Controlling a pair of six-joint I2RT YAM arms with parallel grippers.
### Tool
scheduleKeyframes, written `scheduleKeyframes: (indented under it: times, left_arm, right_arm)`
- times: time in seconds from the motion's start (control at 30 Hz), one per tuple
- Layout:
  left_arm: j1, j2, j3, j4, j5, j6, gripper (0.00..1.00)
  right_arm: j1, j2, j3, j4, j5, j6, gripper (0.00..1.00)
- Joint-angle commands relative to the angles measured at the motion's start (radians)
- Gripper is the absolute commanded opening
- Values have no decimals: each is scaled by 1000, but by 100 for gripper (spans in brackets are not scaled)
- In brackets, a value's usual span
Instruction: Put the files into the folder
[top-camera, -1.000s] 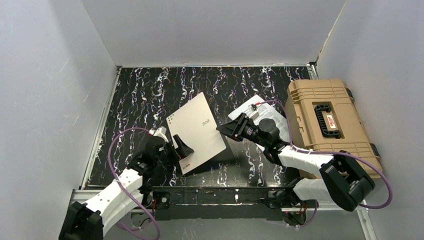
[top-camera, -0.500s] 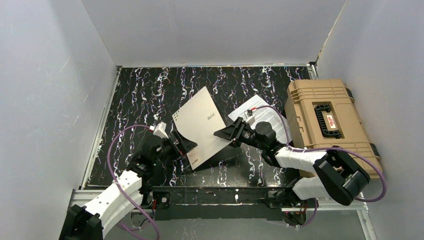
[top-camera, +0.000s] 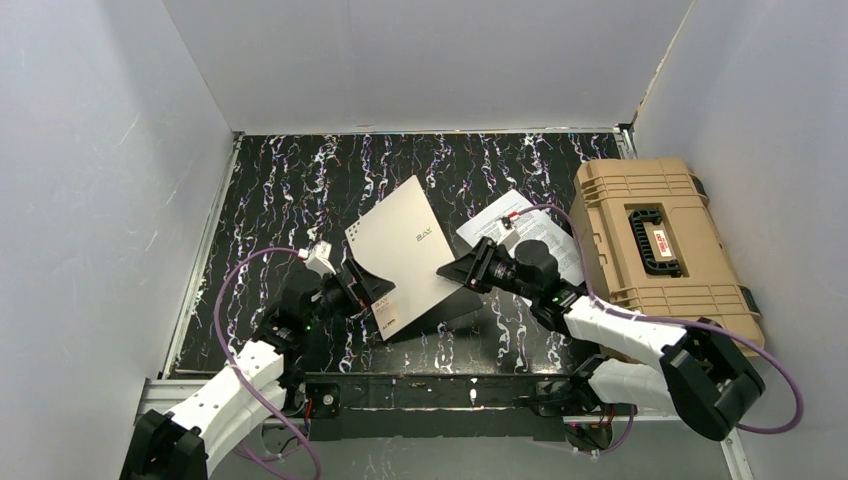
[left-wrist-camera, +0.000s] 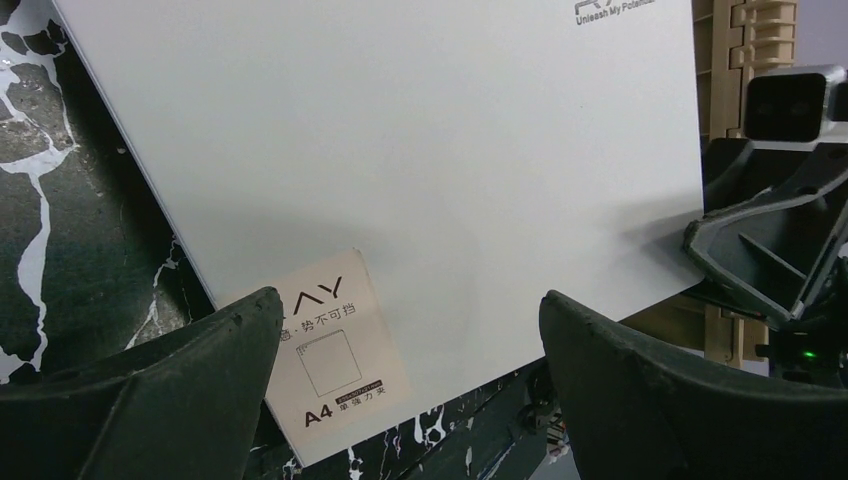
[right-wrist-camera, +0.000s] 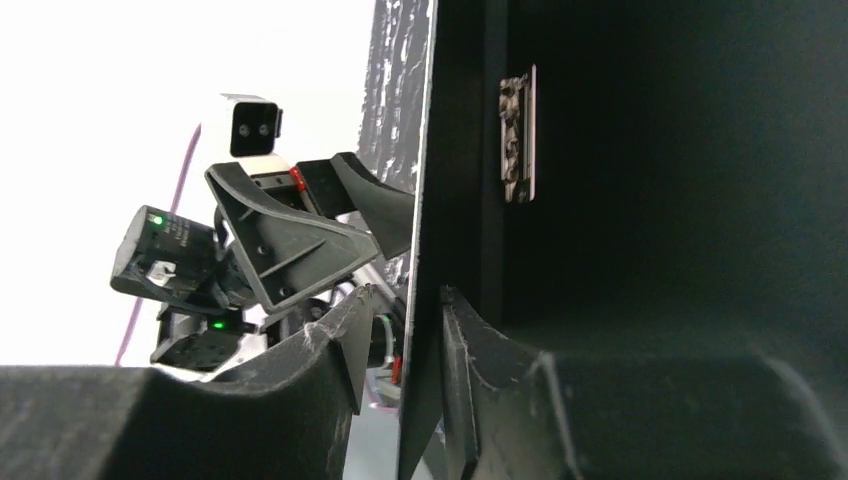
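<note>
Right gripper (top-camera: 446, 271) clamped on the lifted cover edge of the folder (top-camera: 405, 255), files (top-camera: 490, 218) just beyond it.

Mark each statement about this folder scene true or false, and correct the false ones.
1. The right gripper pinches the edge of the folder cover. True.
2. The files lie inside the folder. False: they lie outside it on the table, beside the tan case and partly under the right arm.
3. The left gripper is shut on the folder. False: it is open, its fingers set wide apart in front of the cover's outer face.
4. The folder's inside is black and carries a metal clip. True.
5. The folder lies shut and flat on the table. False: its cover is raised at an angle.
</note>
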Motion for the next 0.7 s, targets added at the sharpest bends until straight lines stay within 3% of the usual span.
scheduleKeyframes:
  times: [0.0,0.17,0.3,0.67]
  left_arm:
    - [21,9,23,-20,24,8,98]
    - [39,44,55,-43,48,23,98]
    - [46,46,87,-62,58,27,98]
    - [49,56,340,-376,20,147,98]
  right_arm:
    - [8,-92,109,-198,84,-191,37]
    - [11,-134,170,-323,119,-295,27]
    - [16,-130,208,-359,107,-352,3]
    - [54,-118,306,-419,126,-464,1]
